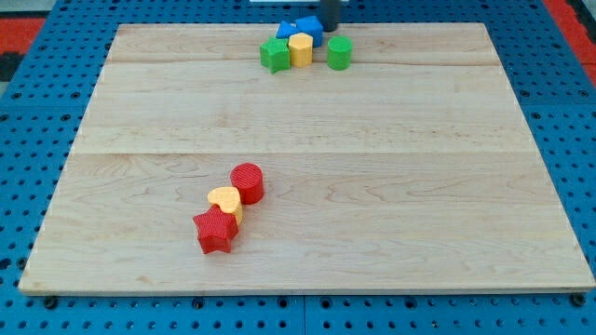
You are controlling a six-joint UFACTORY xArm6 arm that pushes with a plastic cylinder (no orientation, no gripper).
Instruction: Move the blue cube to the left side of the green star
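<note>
The blue cube (308, 28) sits at the view's top, just behind a yellow block (300, 49). A second blue piece (286, 31) touches the cube's left side; I cannot make out its shape. The green star (275, 55) lies in front and to the left of the cube and touches the yellow block's left side. My tip (330, 29) is at the cube's right edge, at or very near contact. The dark rod runs up out of the view.
A green cylinder (339, 53) stands right of the yellow block, below my tip. Lower left of centre, a red cylinder (248, 182), a yellow heart (225, 201) and a red star (215, 231) form a diagonal chain. The wooden board (372, 186) lies on a blue pegboard.
</note>
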